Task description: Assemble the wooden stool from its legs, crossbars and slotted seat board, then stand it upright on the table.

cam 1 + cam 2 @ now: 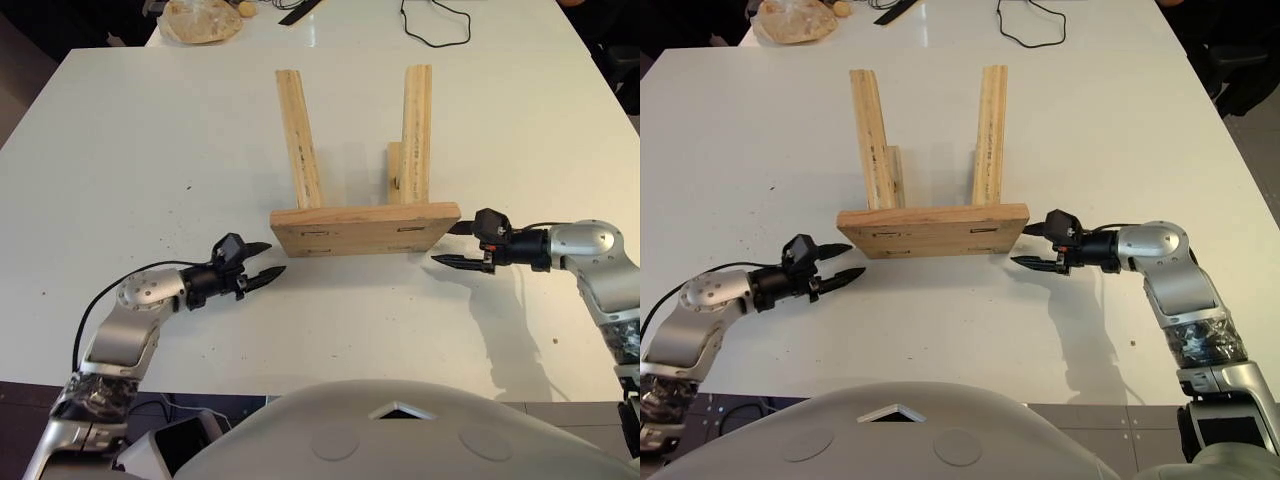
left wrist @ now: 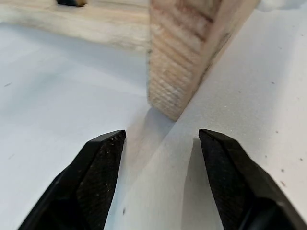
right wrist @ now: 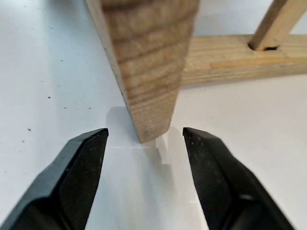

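Note:
The wooden stool lies on its side in the middle of the white table, its slotted seat board (image 1: 365, 229) standing on edge toward me and two legs (image 1: 299, 138) (image 1: 417, 120) pointing away. A short piece of wood runs alongside the right one. My left gripper (image 1: 262, 261) is open just off the seat board's left end (image 2: 184, 72). My right gripper (image 1: 452, 243) is open at the board's right end (image 3: 144, 62), its fingers on either side of that edge without touching it.
At the table's far left corner lies a crumpled plastic bag (image 1: 203, 20). A black cable (image 1: 434, 22) loops near the far edge, with a dark flat object (image 1: 301, 10) beside it. The table's front strip (image 1: 360, 330) between my arms is bare.

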`<act>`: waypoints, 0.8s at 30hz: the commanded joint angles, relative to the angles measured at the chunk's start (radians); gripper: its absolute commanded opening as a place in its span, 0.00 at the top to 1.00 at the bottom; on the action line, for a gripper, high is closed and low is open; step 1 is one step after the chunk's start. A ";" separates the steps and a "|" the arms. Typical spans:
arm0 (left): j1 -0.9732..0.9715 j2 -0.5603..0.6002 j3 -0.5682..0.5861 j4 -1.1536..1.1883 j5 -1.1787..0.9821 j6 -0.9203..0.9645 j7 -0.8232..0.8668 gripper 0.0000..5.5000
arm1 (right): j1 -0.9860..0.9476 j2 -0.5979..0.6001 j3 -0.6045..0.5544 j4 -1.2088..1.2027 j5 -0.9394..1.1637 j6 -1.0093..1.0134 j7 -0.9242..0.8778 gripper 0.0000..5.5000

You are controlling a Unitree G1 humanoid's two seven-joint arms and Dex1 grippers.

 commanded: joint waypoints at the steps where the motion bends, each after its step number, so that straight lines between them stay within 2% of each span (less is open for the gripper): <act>1: -0.139 -0.024 -0.059 0.136 0.030 -0.035 -0.090 0.48 | -0.117 0.040 0.057 0.113 -0.034 -0.034 0.053 0.48; 6: -0.252 -0.049 -0.077 0.242 0.024 -0.070 -0.166 0.48 | -0.193 0.091 0.100 0.201 -0.038 -0.062 0.122 0.48; 9: -0.289 -0.061 -0.062 0.272 0.002 -0.072 -0.198 0.48 | -0.223 0.112 0.095 0.257 -0.036 -0.075 0.133 0.56; 15: -0.285 -0.068 0.010 0.208 -0.138 0.048 -0.260 0.64 | -0.225 0.128 0.049 0.266 0.040 -0.009 0.171 0.72; 19: -0.295 -0.116 0.121 0.088 -0.339 0.273 -0.204 0.65 | -0.218 0.157 -0.016 0.181 0.176 0.157 0.179 0.73; 24: -0.346 -0.265 0.335 -0.043 -0.743 0.534 0.077 0.65 | -0.213 0.269 -0.190 -0.064 0.616 0.580 0.026 0.73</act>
